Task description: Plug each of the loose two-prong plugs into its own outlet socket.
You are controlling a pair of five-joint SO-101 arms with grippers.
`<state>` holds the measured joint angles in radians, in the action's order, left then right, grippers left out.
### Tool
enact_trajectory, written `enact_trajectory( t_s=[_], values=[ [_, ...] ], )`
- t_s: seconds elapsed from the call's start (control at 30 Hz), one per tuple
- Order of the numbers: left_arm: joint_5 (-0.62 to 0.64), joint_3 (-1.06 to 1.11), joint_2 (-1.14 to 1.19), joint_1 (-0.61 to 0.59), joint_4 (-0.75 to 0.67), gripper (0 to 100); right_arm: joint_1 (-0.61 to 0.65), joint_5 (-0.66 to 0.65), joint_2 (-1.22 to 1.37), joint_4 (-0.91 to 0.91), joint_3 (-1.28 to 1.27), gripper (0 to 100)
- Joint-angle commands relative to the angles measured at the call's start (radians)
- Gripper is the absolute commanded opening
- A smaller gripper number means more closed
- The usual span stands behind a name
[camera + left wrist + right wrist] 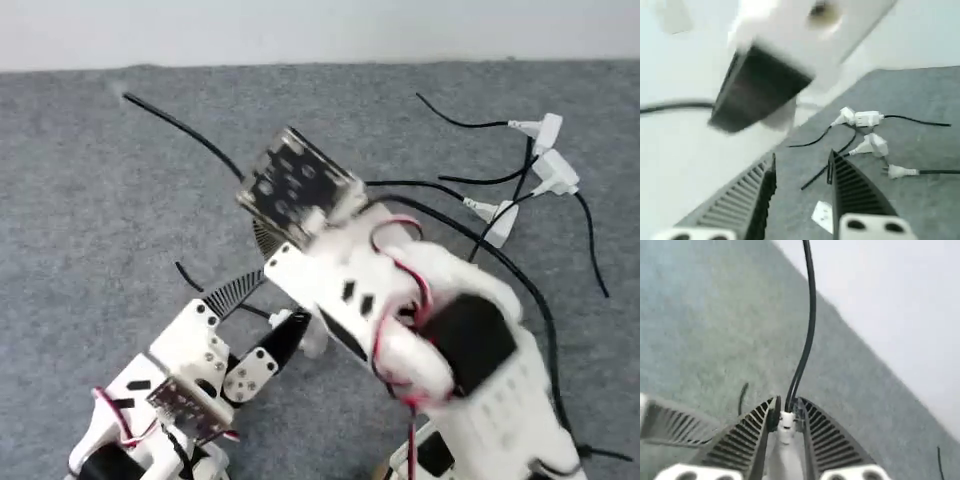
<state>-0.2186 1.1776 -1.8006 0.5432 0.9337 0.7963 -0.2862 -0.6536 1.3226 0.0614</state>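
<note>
Left wrist view: left gripper with fingers apart, empty. Mid-surface, the right gripper clamps a white plug — likely the carrying step; next its prongs need lining up with a socket. Three more plugs lie near the far right corner.

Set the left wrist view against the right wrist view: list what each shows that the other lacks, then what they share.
Left wrist view: the left gripper, open, one loose white plug and others already in sockets beyond it, the other arm overhead. Right wrist view: the right gripper shut on a white plug, its black cord running away. Shared: the grey mat.
</note>
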Motion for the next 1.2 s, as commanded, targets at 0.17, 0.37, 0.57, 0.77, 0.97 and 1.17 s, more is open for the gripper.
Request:
enact_trajectory(
  t_s=[0.17,0.37,0.57,0.77,0.97,1.17],
  values=[
    [0.023,-0.064,-0.020,-0.038,-0.127,16,0.027,0.074,-0.133,-0.067,0.028,0.8],
    [0.207,-0.082,-0.020,0.009,-0.141,16,0.028,0.072,-0.219,-0.071,-0.078,0.8],
    [0.158,-0.087,-0.020,0.157,-0.144,16,0.064,0.066,-0.346,-0.191,-0.175,0.8],
    [0.173,-0.116,-0.020,0.204,-0.146,16,0.065,0.066,-0.360,-0.194,-0.195,0.8],
    [0.167,-0.193,-0.018,0.224,-0.173,16,0.079,0.066,-0.378,-0.200,-0.210,0.8],
    [0.169,-0.191,-0.018,0.226,-0.149,16,0.110,0.066,-0.389,-0.197,-0.216,0.8]
  ],
)
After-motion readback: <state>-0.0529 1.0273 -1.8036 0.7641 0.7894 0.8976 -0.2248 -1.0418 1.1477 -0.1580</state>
